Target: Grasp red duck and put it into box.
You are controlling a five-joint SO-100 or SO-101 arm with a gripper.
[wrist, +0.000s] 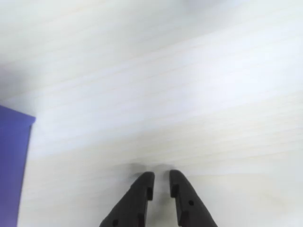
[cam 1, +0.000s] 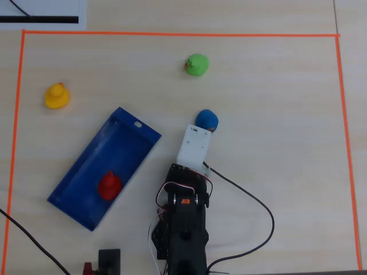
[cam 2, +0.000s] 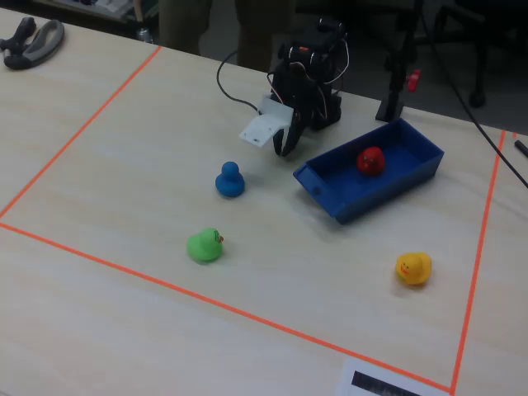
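Note:
The red duck (cam 1: 109,185) (cam 2: 370,161) sits inside the blue box (cam 1: 94,157) (cam 2: 367,200), towards its end nearest the arm's base. My gripper (wrist: 161,177) (cam 2: 286,148) hangs just above bare table, between the box and a blue duck (cam 1: 206,120) (cam 2: 229,180). Its black fingers (wrist: 142,194) stand almost together with only a narrow slit and nothing between them. In the overhead view a white wrist block (cam 1: 194,148) covers the fingers. A corner of the box (wrist: 12,165) shows at the left edge of the wrist view.
A green duck (cam 1: 197,65) (cam 2: 205,245) and a yellow duck (cam 1: 57,95) (cam 2: 413,268) stand apart on the table. Orange tape (cam 1: 172,34) frames the work area. A black cable (cam 1: 252,200) trails from the arm's base (cam 1: 183,229).

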